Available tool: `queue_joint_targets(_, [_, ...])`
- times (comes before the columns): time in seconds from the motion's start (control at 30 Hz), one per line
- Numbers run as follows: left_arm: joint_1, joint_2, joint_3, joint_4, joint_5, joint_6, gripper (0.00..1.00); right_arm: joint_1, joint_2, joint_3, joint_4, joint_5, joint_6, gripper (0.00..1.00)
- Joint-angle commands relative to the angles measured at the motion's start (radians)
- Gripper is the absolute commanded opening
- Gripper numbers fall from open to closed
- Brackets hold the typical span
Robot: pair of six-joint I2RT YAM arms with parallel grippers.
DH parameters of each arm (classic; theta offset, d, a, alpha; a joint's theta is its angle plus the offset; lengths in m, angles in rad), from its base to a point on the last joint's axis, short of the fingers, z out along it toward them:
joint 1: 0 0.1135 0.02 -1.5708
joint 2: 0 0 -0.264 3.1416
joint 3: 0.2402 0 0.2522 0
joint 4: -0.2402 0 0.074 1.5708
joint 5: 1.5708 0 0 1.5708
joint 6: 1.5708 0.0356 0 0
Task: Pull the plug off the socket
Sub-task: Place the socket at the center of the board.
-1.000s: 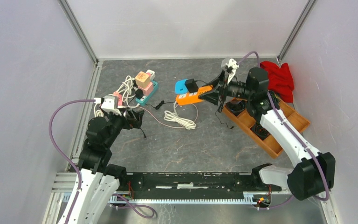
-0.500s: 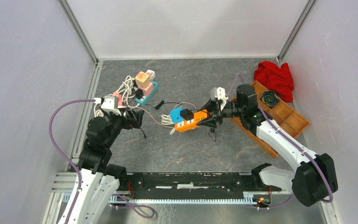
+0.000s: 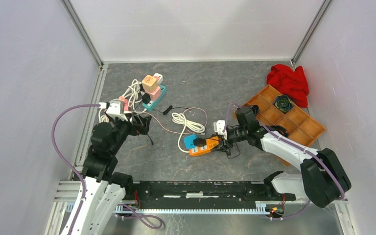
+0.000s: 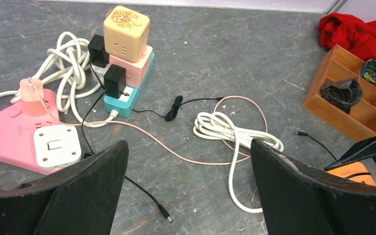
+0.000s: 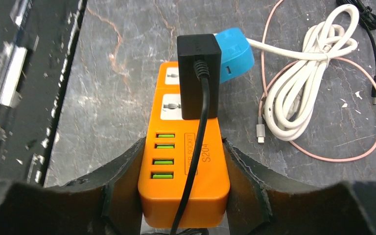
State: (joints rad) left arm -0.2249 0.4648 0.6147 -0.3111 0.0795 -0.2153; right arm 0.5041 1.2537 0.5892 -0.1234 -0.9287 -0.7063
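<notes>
Black plug (image 5: 198, 78) sits in the orange power strip (image 5: 210, 181) near the counter's (image 3: 176, 166) front middle, roughly 4 o'clock and well apart from the wide-open left jaws (image 4: 188, 143), just 9 o'clock of the right jaws (image 5: 182, 147) clamping that strip's end.

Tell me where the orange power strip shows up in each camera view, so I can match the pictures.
Top external: the orange power strip lies just below the centre of the picture.
Left wrist: only a corner shows, at the lower right edge.
Right wrist: it fills the lower centre.
Shared landmark: the white cable coil, close to the strip in all three views.
</notes>
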Motion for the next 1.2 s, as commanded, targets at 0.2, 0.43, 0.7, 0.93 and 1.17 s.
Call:
queue_joint_targets(0.2, [-0.002, 0.010, 0.000, 0.038, 0.000, 0.043, 1.00, 0.004, 0.014, -0.083, -0.064, 0.127, -0.333, 0.32])
queue_joint_targets(0.43, [-0.002, 0.014, 0.000, 0.038, 0.004, 0.043, 1.00, 0.003, 0.095, -0.038, -0.131, 0.162, -0.348, 0.55])
queue_joint_targets(0.7, [-0.004, 0.029, -0.002, 0.040, 0.027, 0.043, 1.00, 0.001, 0.155, 0.025, -0.181, 0.169, -0.283, 0.85])
queue_joint_targets(0.93, [-0.005, 0.070, 0.000, 0.108, 0.186, -0.053, 1.00, -0.020, 0.124, 0.080, -0.232, 0.134, -0.255, 0.98])
queue_joint_targets(1.17, [-0.005, 0.153, -0.048, 0.371, 0.462, -0.501, 1.00, -0.063, 0.081, 0.127, -0.400, 0.051, -0.427, 0.98])
